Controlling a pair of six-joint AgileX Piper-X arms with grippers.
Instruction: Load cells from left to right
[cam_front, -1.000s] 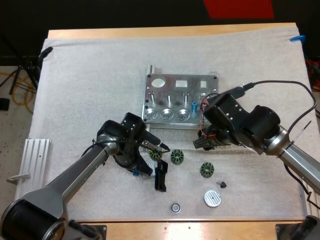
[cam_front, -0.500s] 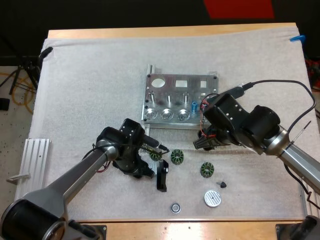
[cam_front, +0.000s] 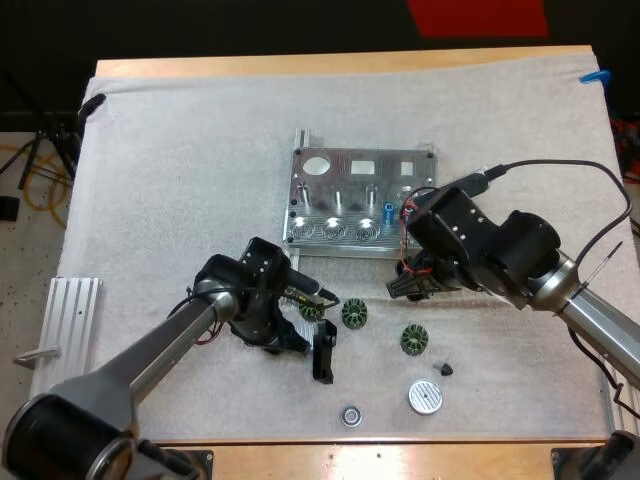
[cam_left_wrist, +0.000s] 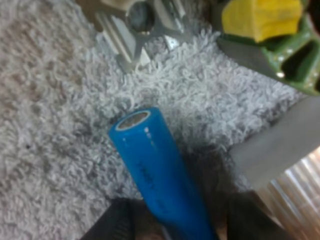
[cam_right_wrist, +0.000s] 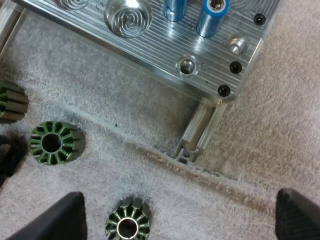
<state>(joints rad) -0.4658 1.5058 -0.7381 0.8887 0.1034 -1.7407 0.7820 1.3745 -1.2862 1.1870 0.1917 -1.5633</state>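
Observation:
The metal fixture (cam_front: 360, 205) stands mid-mat, with two blue cylinders (cam_front: 388, 212) upright in its near right corner (cam_right_wrist: 212, 15). My left gripper (cam_front: 285, 337) is low over the mat, just in front of the fixture's near left corner. Its fingers open around a blue cylinder (cam_left_wrist: 160, 175) that lies slanted on the mat, silver end pointing away from the gripper (cam_left_wrist: 180, 222). My right gripper (cam_front: 405, 285) hovers off the fixture's near right corner; its fingers (cam_right_wrist: 62, 217) stand wide apart with a green ribbed part on the mat between them.
Green ribbed parts (cam_front: 354, 314) (cam_front: 415, 340) (cam_right_wrist: 55, 144) lie between the arms, one (cam_front: 312, 310) beside the left gripper. A black piece (cam_front: 322, 355), a silver disc (cam_front: 424, 397), a small ring (cam_front: 350, 414) and a dark cone (cam_front: 443, 368) sit nearer. An aluminium rail (cam_front: 70, 320) lies far left.
My left gripper has moved slightly down over the last second and is still moving. The right arm has not moved.

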